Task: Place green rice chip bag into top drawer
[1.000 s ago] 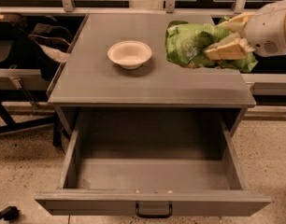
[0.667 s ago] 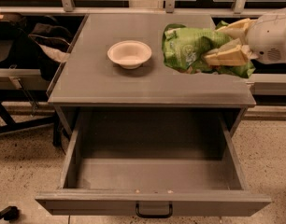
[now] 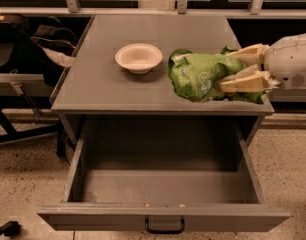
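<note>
The green rice chip bag [image 3: 200,76] is crinkly bright green with white print. It hangs over the right front part of the grey cabinet top [image 3: 103,84], its lower edge at the top's front edge. My gripper [image 3: 232,69] comes in from the right and is shut on the bag's right end, with one cream finger [image 3: 245,53] above it and one below. The top drawer [image 3: 165,186] is pulled wide open below, grey and empty inside, with a small black handle [image 3: 164,226] at the centre of its front panel.
A round cream-white bowl [image 3: 138,57] stands on the cabinet top left of the bag. Dark chairs and bags [image 3: 28,44] sit at the left. A railing and window frames run along the back. The floor is speckled.
My gripper has carried the bag a little to the left and towards the front edge of the cabinet top. The bowl and drawer have not moved.
</note>
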